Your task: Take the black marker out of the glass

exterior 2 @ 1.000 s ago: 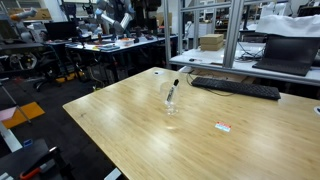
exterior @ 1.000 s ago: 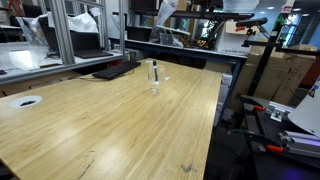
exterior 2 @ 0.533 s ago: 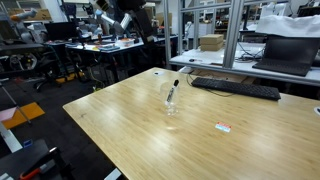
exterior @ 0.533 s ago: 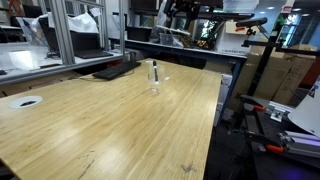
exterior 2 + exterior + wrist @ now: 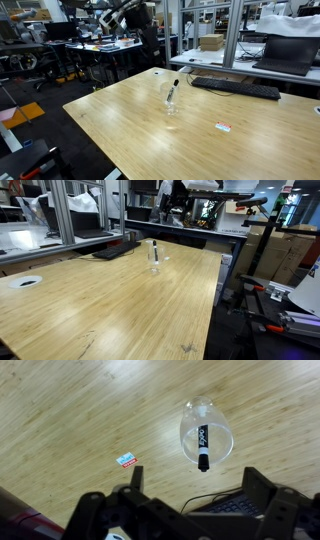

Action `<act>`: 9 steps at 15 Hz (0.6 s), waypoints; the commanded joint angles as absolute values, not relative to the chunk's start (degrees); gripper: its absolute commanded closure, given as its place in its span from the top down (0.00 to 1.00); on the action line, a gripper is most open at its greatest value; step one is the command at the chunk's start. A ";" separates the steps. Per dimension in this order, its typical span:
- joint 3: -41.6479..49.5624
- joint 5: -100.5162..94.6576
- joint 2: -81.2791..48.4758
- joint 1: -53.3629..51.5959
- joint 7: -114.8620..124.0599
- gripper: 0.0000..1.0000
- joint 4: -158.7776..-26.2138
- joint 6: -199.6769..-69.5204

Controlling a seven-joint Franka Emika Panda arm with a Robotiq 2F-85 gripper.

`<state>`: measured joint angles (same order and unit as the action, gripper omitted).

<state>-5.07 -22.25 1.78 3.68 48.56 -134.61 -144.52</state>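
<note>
The clear glass (image 5: 154, 264) stands upright on the wooden table (image 5: 110, 310), towards its far side; it also shows in an exterior view (image 5: 172, 99). The black marker (image 5: 154, 249) stands tilted inside it and sticks out above the rim (image 5: 175, 87). In the wrist view I look down into the glass (image 5: 190, 422), with the marker (image 5: 202, 448) leaning inside it. My gripper (image 5: 195, 485) is open and empty, high above the table, with the glass ahead of the fingers (image 5: 135, 481). The arm (image 5: 131, 13) hangs above the table.
A black keyboard (image 5: 235, 88) lies near the glass and shows between my fingers in the wrist view (image 5: 228, 512). A small red and white tag (image 5: 223, 126) lies on the table. A white round thing (image 5: 25, 281) sits near one edge. Desks and frames stand behind.
The arm has shifted a little above the far side of the table. The glass and the marker have not moved.
</note>
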 commanded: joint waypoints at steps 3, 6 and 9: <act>-3.62 -21.37 1.75 2.34 48.45 1.00 -134.56 -144.61; -2.73 -18.39 -2.96 2.45 46.86 1.00 -131.80 -144.77; -1.41 -12.40 -10.00 2.27 42.57 1.00 -127.91 -145.96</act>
<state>-3.17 -17.32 -3.77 3.39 46.81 -132.64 -144.71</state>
